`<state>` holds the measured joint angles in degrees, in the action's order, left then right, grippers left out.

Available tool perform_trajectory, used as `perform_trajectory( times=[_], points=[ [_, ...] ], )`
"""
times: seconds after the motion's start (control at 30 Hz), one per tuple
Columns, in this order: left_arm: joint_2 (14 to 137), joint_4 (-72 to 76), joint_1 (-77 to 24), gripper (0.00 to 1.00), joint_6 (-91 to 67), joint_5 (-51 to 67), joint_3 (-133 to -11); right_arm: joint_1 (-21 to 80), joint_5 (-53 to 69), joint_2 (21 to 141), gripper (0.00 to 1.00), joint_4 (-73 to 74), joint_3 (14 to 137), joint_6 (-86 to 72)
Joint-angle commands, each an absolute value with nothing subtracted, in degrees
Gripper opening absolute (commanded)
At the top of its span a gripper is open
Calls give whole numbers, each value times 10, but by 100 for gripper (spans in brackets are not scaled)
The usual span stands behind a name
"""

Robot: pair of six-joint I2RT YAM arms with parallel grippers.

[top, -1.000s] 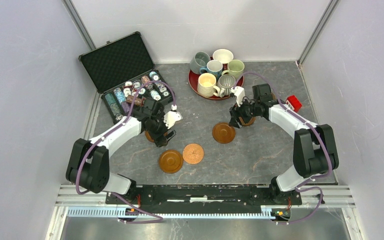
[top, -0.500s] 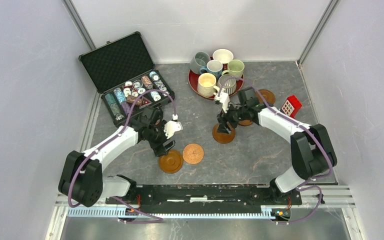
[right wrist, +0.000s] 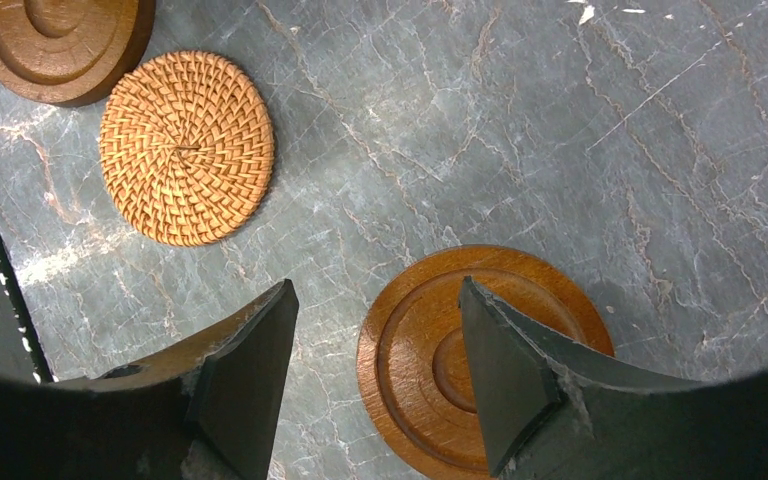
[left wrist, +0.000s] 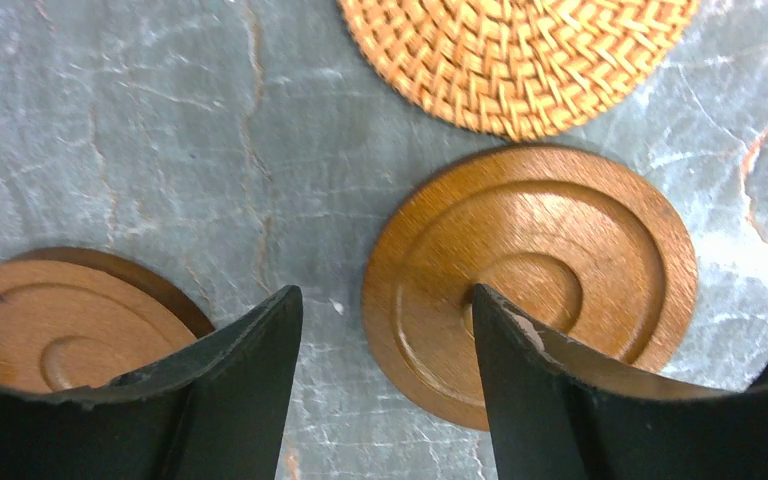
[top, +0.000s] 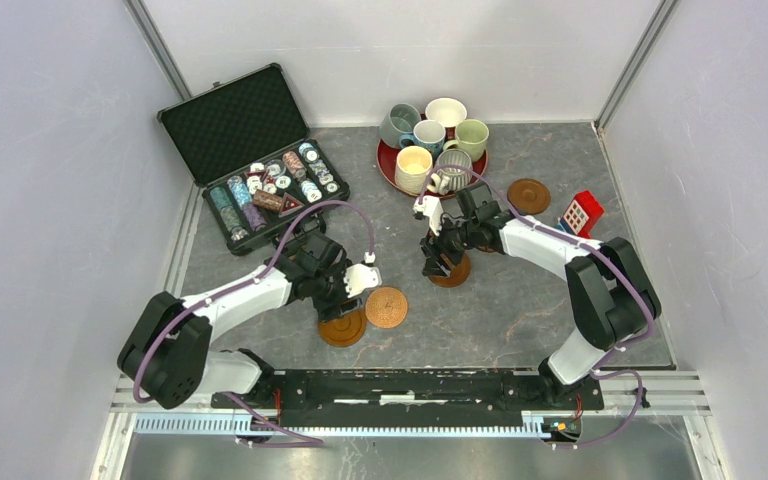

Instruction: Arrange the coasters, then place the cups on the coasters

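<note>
1. The left hand hangs low near the near edge of the tabletop, left of centre. Its fingers are spread with nothing between them.
2. In its wrist view, one fingertip is over the first wooden coaster, which lies flat. The second wooden coaster lies by the other finger, apart from the first, with a darker brown rim showing behind it.
3. The woven coaster lies just beside the first wooden coaster, on the side toward the right edge.
4. The right hand hovers near the middle of the tabletop. Its fingers are spread and empty above the third wooden coaster.
5. The fourth wooden coaster lies toward the far right corner, with another close by, partly hidden under the right arm.
6. All six mugs stand crowded together on the red tray at the middle of the far edge.
7. An open case of chips sits at the far left corner.
</note>
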<state>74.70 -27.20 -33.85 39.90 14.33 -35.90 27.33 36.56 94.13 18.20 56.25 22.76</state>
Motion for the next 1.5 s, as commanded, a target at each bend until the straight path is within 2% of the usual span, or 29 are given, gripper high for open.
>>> perform_trajectory(
  times=[0.0,0.33,0.73,0.8,0.93,1.13,1.47],
  points=[
    [784,-216,-338,68,392,111,-380,273,358,929,67,167,574,225],
    [839,-171,-335,60,366,112,-413,268,362,925,66,168,567,223],
    [904,-138,-343,59,329,116,-479,227,386,916,65,163,561,209],
    [898,-144,-345,61,330,125,-483,215,391,912,65,161,566,205],
    [850,-176,-348,72,305,161,-504,178,407,903,65,155,564,194],
    [820,-186,-435,74,284,163,-520,152,411,891,65,146,557,187],
    [954,-204,-523,61,293,141,-591,134,413,876,65,146,567,175]
  ],
)
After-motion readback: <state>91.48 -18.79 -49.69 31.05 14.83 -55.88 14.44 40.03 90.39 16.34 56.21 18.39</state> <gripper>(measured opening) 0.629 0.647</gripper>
